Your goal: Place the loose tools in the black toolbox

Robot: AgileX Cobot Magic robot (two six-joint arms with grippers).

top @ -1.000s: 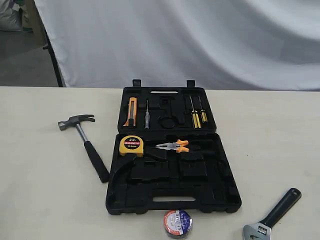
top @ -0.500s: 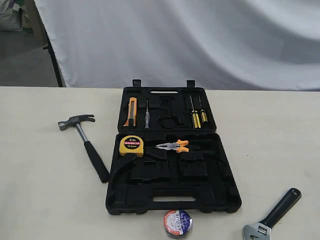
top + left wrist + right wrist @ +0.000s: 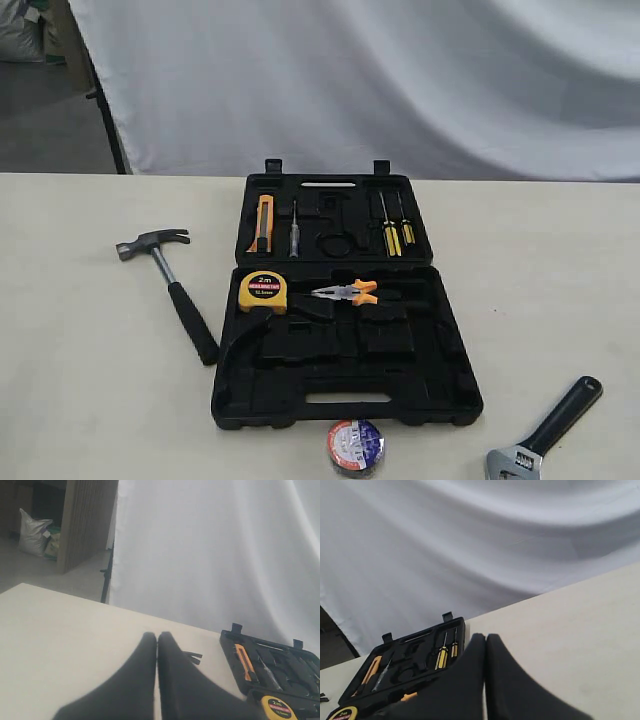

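Nothing is moved since before; hammer [image 3: 165, 285] at nine o'clock of the toolbox [image 3: 345, 412], tape roll [image 3: 355, 445] at six and wrench [image 3: 545, 435] at four are left unpacked; left pincer [image 3: 157, 645] and right pincer [image 3: 486, 645] are pressed together, empty

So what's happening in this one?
Nothing is being handled yet. The left gripper and right gripper are both shut and empty, out of the exterior view. The toolbox lies open on the table, with the hammer to its left, the tape roll by its near edge and the wrench off to the near right, all outside it.
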